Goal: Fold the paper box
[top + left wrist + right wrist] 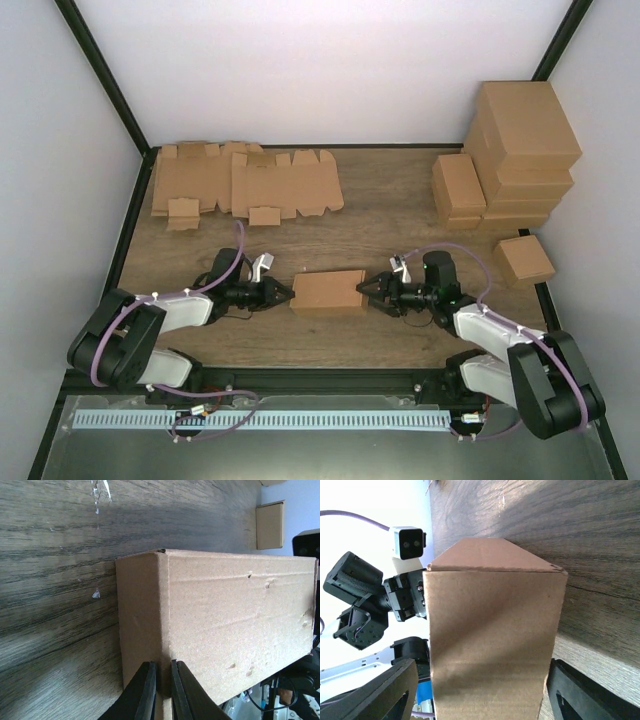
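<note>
The small brown cardboard box (pixel 329 291) lies lengthwise between grippers mid-frame — left gripper (pixel 285 293) pinches its end, right gripper (pixel 366 290) straddles wide.

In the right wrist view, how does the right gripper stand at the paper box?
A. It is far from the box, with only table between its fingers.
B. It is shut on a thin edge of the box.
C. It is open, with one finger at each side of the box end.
C: the right gripper is wide open, and the end of the paper box fills the gap it leaves.
</note>
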Motion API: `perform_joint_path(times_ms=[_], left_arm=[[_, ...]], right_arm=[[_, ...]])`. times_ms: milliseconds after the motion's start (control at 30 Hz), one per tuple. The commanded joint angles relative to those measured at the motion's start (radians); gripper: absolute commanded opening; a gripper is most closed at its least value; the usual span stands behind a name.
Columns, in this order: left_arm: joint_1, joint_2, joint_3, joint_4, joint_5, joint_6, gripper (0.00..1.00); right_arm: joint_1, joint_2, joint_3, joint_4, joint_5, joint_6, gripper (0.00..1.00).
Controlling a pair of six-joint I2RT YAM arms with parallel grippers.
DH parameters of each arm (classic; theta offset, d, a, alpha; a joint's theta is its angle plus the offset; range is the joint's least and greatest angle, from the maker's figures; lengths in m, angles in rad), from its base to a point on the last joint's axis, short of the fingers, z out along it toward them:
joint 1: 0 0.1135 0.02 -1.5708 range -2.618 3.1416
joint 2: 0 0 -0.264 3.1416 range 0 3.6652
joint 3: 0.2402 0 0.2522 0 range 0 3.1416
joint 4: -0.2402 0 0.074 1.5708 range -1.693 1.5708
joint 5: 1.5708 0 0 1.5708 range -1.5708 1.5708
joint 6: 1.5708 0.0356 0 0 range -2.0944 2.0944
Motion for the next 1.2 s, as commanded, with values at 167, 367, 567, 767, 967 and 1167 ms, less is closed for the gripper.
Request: perform_joint_path(times_ms=[167, 367, 567, 767, 967, 1167], left_arm=[[0.003, 0.019, -0.032, -0.039, -0.025, 0.026, 0.1], [0.002, 0.009, -0.024, -0.038, 0.0, 0.026, 0.2], [0.003, -0.184, 0.085, -0.177, 0.015, 0.026, 0.75], [0.002, -0.477, 0.356, -0.59, -0.271, 0.148, 0.97], [0.003, -0.543, 0.453, -0.69, -0.28, 0.154, 1.0], [0.002, -0.595, 0.373, -0.655, -0.238, 0.115, 0.99]], right_arm=[[0.017, 0.052, 0.012, 0.078, -0.021, 0.015, 0.67], [0.027, 0.062, 0.026, 0.079, -0.014, 0.024, 0.49], [0.022, -0.039, 0.081, -0.047, 0.095, 0.036, 0.42], [-0.022, -0.222, 0.103, -0.084, 0.347, 0.213, 0.39], [-0.082, -0.353, 0.144, 0.018, 0.629, 0.346, 0.32], [-0.256, -0.297, 0.273, 0.154, 0.772, 0.302, 0.32]])
